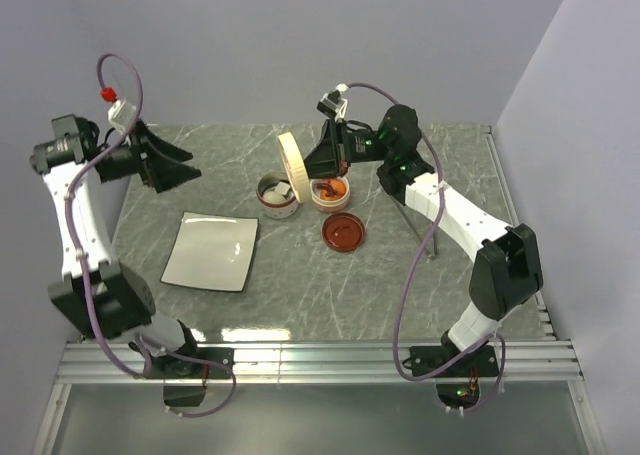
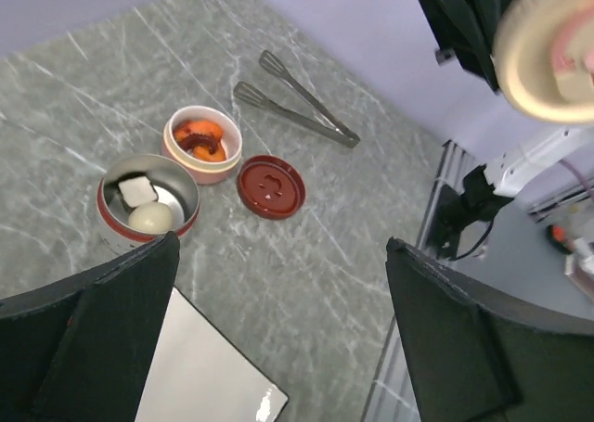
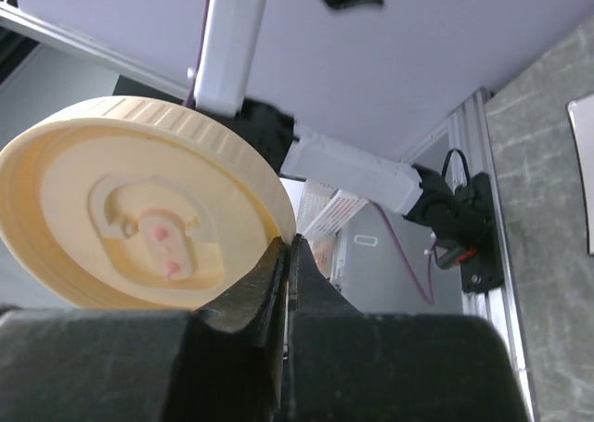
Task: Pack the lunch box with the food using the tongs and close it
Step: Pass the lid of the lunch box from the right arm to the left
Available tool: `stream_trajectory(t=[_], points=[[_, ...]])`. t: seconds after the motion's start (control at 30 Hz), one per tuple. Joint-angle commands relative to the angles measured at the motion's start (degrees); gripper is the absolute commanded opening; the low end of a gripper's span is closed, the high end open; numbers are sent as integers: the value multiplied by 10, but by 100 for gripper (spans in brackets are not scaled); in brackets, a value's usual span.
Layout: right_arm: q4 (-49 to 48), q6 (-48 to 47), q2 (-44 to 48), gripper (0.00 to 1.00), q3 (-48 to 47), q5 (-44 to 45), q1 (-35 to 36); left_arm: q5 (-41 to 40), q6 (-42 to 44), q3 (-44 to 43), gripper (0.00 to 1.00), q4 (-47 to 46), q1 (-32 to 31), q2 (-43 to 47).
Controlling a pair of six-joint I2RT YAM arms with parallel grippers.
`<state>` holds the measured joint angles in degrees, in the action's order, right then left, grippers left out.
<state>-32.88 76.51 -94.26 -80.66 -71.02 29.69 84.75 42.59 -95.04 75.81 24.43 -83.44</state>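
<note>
Lunch box: it sits open in separate parts at mid-table [image 1: 300, 275], beyond the plate.
Plate [image 1: 210, 252]: white, square and bare. It is the nearest thing to you, at 8 o'clock from the tubs.
Red lid [image 2: 272, 186]: it lies flat on the table at 5 o'clock from the cream tub, close to it but not touching.
Tongs [image 2: 297, 100]: these lie flat on the table at 3 o'clock from the tubs, well apart from them, and neither claw touches them.
Silver tub [image 2: 181, 199]: it has a pale outer wall with a red band at the rim and stands upright just beside the cream tub, at its 9 o'clock. Inside you see an egg-like ball [image 2: 150, 218] and a white block [image 2: 136, 190].
Cream tub [image 2: 232, 144]: it stands upright and uncovered, with orange fried bits [image 2: 200, 136] and a dark curl inside.
Cream lid [image 3: 139, 218]: it is lifted off the table and turned on edge, above the tubs.
Right claw [image 3: 286, 274]: your fingers are pressed together, pinching the rim of the cream lid.
Left claw [image 2: 283, 246]: it is spread wide and holds nothing, raised at 10 o'clock from the tubs.
</note>
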Motion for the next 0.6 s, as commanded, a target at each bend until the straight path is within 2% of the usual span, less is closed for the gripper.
stream_trajectory(t=[0.0, 0.07, 0.1, 0.13, 0.17, 0.2, 0.23, 0.27, 0.33, 0.37, 0.4, 0.43, 0.47, 0.53, 0.57], points=[[-9, 11, 20, 0, 6, 6, -6, 55, -68, -83, 99, 25, -30, -35], [31, -7, 24, 0, 6, 10, -10, 20, -97, -118, 99, -11, -46, -60], [34, -14, 26, 0, 7, 11, -16, -17, -229, -130, 99, -62, -66, -60], [33, -11, 28, 0, 9, 12, -20, -113, -324, -114, 99, -153, -75, -52], [12, -2, 29, 0, 11, 12, -24, -165, -395, -89, 99, -307, -81, -8], [0, 14, 30, 0, 14, 12, -26, -196, -493, -56, 99, -400, -82, 21], [-19, 21, 32, 0, 15, 7, -30, -202, -522, 13, 99, -471, -83, 48], [-19, 22, 33, 0, 15, 5, -31, -191, -563, 42, 99, -589, -83, 90], [-40, 29, 36, 0, 14, 1, -38, -141, -653, 150, 99, -751, -87, 131], [-56, 40, 36, 0, 16, -4, -39, -122, -766, 195, 99, -981, -105, 171], [-71, 61, 36, 0, 22, -9, -40, -117, -799, 268, 99, -1059, -119, 189], [-92, 68, 35, 0, 24, -12, -39, -111, -805, 289, 99, -1108, -139, 203], [-100, 79, 34, 0, 25, -21, -38, -92, -738, 301, 99, -1111, -185, 223], [-131, 95, 32, 0, 38, -25, -35, -85, -603, 294, 99, -958, -237, 242], [-137, 108, 31, 0, 44, -28, -33, -95, -466, 287, 99, -902, -290, 256]])
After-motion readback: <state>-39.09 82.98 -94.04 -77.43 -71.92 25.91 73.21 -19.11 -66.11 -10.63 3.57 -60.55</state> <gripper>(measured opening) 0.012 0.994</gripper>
